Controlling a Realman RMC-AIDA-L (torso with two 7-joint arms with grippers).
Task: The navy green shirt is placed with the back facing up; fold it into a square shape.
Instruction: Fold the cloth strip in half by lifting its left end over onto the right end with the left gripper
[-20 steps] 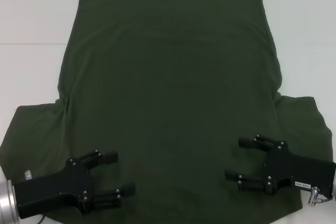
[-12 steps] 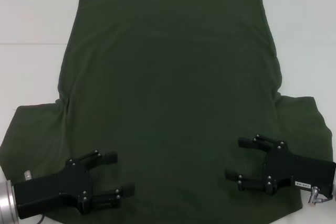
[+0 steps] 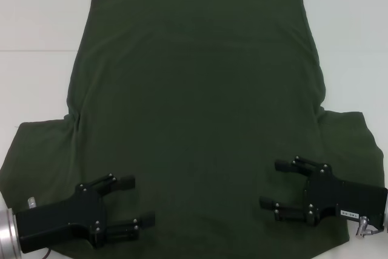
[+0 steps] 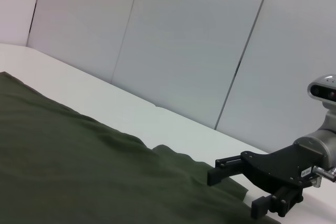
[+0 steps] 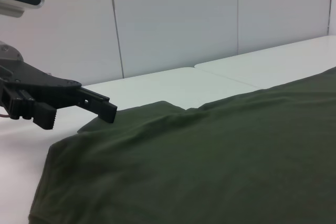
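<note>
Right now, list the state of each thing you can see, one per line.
shirt: spread flat, plain back up, both sleeves out, not yet folded.
left gripper: open, over the shirt's near left part, holding nothing.
right gripper: open, over the shirt's near right part, holding nothing.
table: white, under the shirt.

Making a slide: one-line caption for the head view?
Green shirt spread flat on white table, open left gripper and right gripper over its near edge.
</note>
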